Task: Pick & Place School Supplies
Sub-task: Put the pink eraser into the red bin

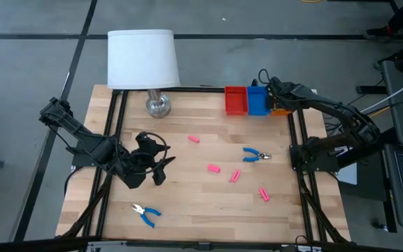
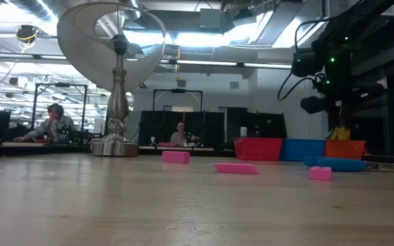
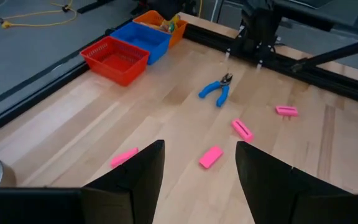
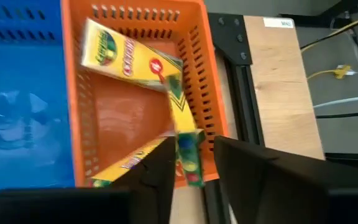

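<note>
Two crayon boxes (image 4: 129,46) fill the orange tray (image 4: 194,81) as the right gripper (image 4: 194,168) drops one, fingers parted; the left gripper (image 3: 197,171) waits open over the counter (image 1: 187,189).

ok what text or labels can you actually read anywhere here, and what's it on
Nothing reads clearly enough to quote.
Yellow cardboard crayon boxes in the orange plastic basket: red lettering, too blurred to read.
White sticker on the wooden table edge: too small to read.
Pink eraser blocks and blue-handled pliers: no visible text.
</note>
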### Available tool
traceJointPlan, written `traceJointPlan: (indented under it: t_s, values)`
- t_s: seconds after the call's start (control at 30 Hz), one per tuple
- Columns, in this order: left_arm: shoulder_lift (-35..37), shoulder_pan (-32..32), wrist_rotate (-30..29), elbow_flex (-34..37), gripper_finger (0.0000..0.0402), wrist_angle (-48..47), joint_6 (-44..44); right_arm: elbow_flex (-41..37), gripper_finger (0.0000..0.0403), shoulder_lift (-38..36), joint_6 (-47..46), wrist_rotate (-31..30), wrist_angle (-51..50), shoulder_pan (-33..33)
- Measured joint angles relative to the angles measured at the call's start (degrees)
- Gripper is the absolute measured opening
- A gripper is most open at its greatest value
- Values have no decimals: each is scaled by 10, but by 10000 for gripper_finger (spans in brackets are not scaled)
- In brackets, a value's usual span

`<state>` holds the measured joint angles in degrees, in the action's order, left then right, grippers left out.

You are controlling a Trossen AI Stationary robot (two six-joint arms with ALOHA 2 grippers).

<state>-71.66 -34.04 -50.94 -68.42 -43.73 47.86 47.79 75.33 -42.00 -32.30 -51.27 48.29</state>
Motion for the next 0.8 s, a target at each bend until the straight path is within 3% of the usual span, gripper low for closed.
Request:
traceJointPlan:
  t_s: [0.2,0.37,0.6,0.67,0.8]
  values:
    - [0,0,-6,0,194,1,-6,0,179,-31,5,35,21,-1]
    - [0,0,-25,0,194,-4,-14,0,200,-99,37,123,65,-53]
    - [-8,22,37,1,194,-89,-13,0,196,-182,-7,347,97,-220]
    - [-13,32,49,1,194,-107,-27,0,190,-185,-26,374,88,-289]
    - [-37,68,93,1,194,-90,-159,0,177,-178,-81,356,62,-418]
